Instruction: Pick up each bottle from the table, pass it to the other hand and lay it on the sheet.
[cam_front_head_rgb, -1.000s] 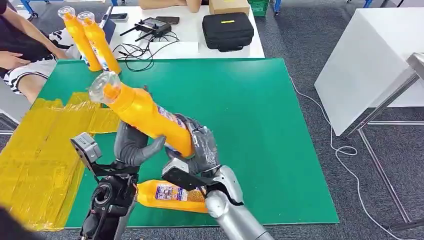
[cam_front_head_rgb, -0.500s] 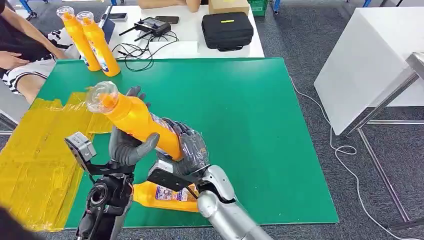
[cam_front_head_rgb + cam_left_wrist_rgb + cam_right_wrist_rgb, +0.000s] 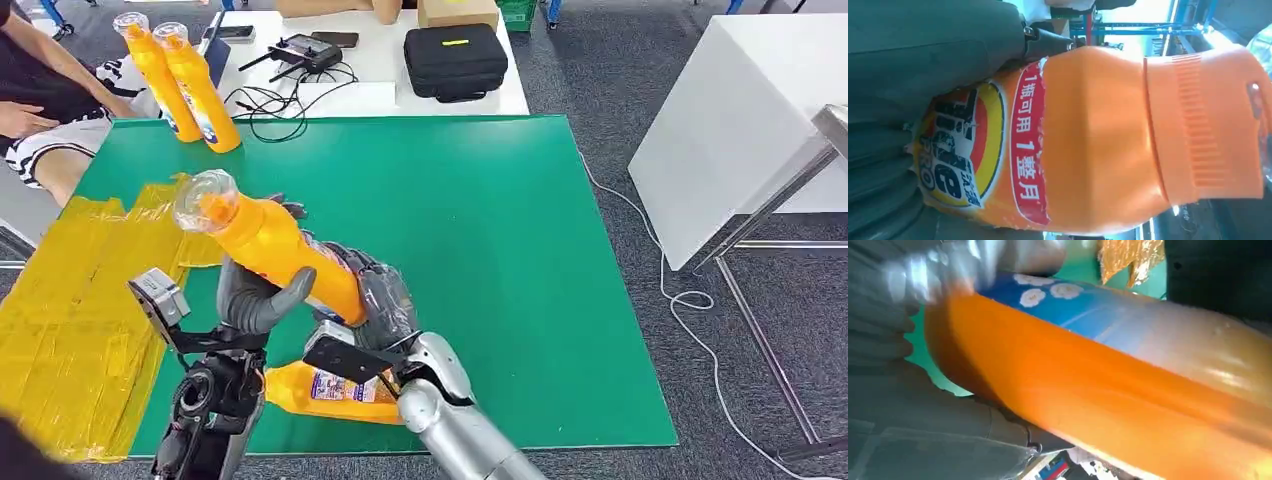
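Note:
An orange bottle [image 3: 275, 250] with a clear cap is held tilted above the green table [image 3: 480, 220], cap toward the far left. My left hand [image 3: 255, 297] wraps its middle, thumb in front, fingers behind. My right hand [image 3: 378, 300] grips its lower end. The left wrist view has the bottle [image 3: 1098, 140] close up with its label, against my left hand [image 3: 923, 50]. The right wrist view has the bottle [image 3: 1098, 405] lying across my right hand [image 3: 898, 415]. A second orange bottle [image 3: 330, 390] lies on the table below my arms. The yellow sheet [image 3: 80, 320] spreads at the left.
Two more orange bottles [image 3: 160, 75] [image 3: 203, 90] stand upright at the table's far left corner. A person [image 3: 40, 100] sits beyond that corner. A white table behind carries a black case [image 3: 455, 62], cables and a controller [image 3: 305, 50]. A white cabinet [image 3: 740, 130] stands at the right.
The bottle and both hands have drifted a little to the left. My left hand's fingers have come up behind the bottle and closed round it.

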Available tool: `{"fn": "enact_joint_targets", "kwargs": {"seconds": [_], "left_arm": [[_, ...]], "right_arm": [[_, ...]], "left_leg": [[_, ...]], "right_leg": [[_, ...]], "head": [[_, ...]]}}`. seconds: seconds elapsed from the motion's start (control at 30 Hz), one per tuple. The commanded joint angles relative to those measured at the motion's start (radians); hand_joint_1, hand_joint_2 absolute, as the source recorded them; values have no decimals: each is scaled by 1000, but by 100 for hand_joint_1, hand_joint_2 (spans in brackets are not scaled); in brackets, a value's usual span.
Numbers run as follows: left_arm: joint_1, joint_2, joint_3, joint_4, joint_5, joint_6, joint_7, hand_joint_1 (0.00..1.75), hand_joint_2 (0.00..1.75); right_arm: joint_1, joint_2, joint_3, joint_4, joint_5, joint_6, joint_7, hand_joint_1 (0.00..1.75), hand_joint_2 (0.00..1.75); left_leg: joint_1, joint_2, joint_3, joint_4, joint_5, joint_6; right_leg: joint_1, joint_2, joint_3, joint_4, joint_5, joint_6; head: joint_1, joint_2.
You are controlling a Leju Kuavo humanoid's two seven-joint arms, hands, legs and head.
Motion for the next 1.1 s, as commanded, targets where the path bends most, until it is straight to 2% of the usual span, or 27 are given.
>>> {"fn": "enact_joint_targets", "kwargs": {"seconds": [0.03,0.07,0.13,0.27,0.3,0.33,0.47,0.6,0.67,0.73,0.77,0.8,0.87,0.9,0.97,1.0,1.03,1.07,1.1], "left_arm": [[-40,17,-24,48,-5,1,-2,175,175],[-40,17,-24,48,-5,1,-2,175,175],[-40,17,-24,48,-5,1,-2,175,175],[-32,29,-4,41,-1,21,-16,175,175],[-32,36,-1,33,-14,31,-23,175,175],[-28,42,5,18,-54,67,-31,175,175],[9,51,52,-91,-187,207,-27,175,175],[17,50,80,-123,-233,247,-17,175,175],[6,65,99,-120,-481,476,33,175,175],[-11,71,112,-96,-662,623,79,175,175],[-26,80,118,-71,-843,728,130,175,175],[-33,81,122,-62,-901,751,144,175,175],[-55,90,123,-34,-1052,814,181,175,175],[-67,103,120,-13,-1229,871,240,175,175],[-98,116,136,29,-1654,906,440,175,175],[-162,309,-56,64,-1654,878,638,175,175],[-268,431,-405,110,-1654,836,968,175,175],[-315,438,-464,171,-1654,844,1000,175,175],[-347,431,-475,234,-1654,846,1005,175,175]], "right_arm": [[41,-105,-15,-205,-49,39,-12,175,175],[41,-105,-15,-205,-49,39,-12,175,175],[41,-105,-15,-205,-49,39,-12,175,175],[107,-140,-38,-344,-78,29,-20,175,175],[124,-149,-41,-388,-90,48,-25,145,175],[150,-158,-45,-451,-109,67,-39,0,175],[216,-195,-47,-625,-160,123,-46,0,175],[225,-207,-51,-660,-189,136,-59,0,175],[261,-229,-64,-728,-205,130,-63,0,175],[294,-246,-84,-776,-211,128,-56,0,175],[315,-252,-103,-799,-209,125,-47,0,175],[325,-253,-115,-808,-205,121,-43,0,175],[346,-259,-138,-828,-201,121,-38,0,175],[359,-259,-147,-838,-202,125,-33,0,175],[387,-262,-162,-865,-202,134,-31,0,175],[401,-263,-167,-878,-200,132,-31,0,175],[406,-265,-167,-886,-197,135,-31,0,175],[407,-265,-165,-887,-195,137,-31,0,175],[406,-264,-163,-887,-193,140,-31,0,175]], "left_leg": [[0,-2,1,-1,0,0],[0,-2,5,-2,-1,1],[0,-1,2,-1,0,0],[0,-2,3,-2,-1,0],[0,-2,2,-1,0,0],[0,-2,4,-2,-1,0],[0,1,1,-1,-1,0],[0,-2,4,-1,-2,0],[1,-1,4,-1,-2,1],[1,0,7,-2,-3,1],[1,-2,8,-2,-3,1],[0,-3,4,-2,-1,1],[1,-5,5,-2,-1,0],[0,-4,1,-1,0,0],[1,-4,6,-3,-2,0],[0,-4,4,-2,0,0],[1,-5,5,-3,-1,0],[1,-9,-1,0,1,0],[0,-9,0,0,1,0]], "right_leg": [[0,-3,2,-1,-1,0],[1,-4,6,-2,-2,1],[0,-3,3,-1,-1,0],[0,-3,4,-2,-1,0],[0,-3,3,-1,-1,0],[0,-3,5,-2,-1,0],[0,0,2,-1,0,0],[1,-3,5,-1,-2,0],[1,-3,5,-1,-2,1],[1,-2,8,-3,-2,1],[2,-4,10,-4,-3,1],[0,-5,5,-2,-2,1],[1,-7,7,-2,-2,1],[0,-5,3,-1,-1,0],[1,-5,8,-3,-2,0],[0,-6,6,-2,-2,0],[1,-6,7,-2,-2,0],[1,-10,2,0,-2,-1],[0,-10,3,0,-2,-1]], "head": [[0,0],[0,0],[0,0],[0,0],[0,0],[0,0],[0,0],[0,0],[0,0],[0,0],[0,0],[0,0],[0,0],[0,0],[0,0],[0,0],[0,0],[0,0],[0,0]]}}
